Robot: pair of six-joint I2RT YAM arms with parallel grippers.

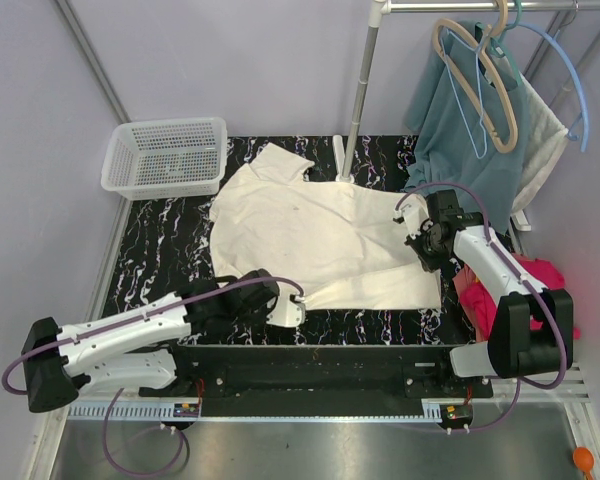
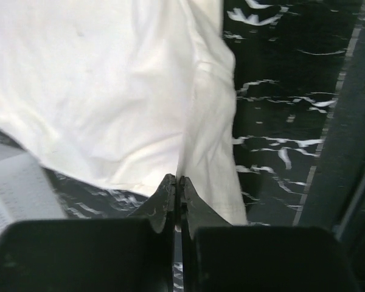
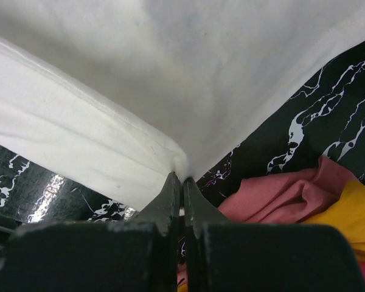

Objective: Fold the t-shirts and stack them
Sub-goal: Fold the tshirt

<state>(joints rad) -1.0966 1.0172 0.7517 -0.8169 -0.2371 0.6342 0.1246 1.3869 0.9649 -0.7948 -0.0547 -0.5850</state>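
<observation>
My left gripper [image 2: 177, 182] pinches the cream t-shirt [image 1: 320, 235] by its near hem. My right gripper [image 3: 182, 178] pinches its right edge. The shirt lies spread across the black table [image 1: 170, 235]. Only the overhead view shows the teal garment [image 1: 460, 130] hanging beyond.

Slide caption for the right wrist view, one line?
Right jaws shut on a bunched edge of the cream t-shirt over the black marbled table, pink tee and orange tee at lower right.
</observation>
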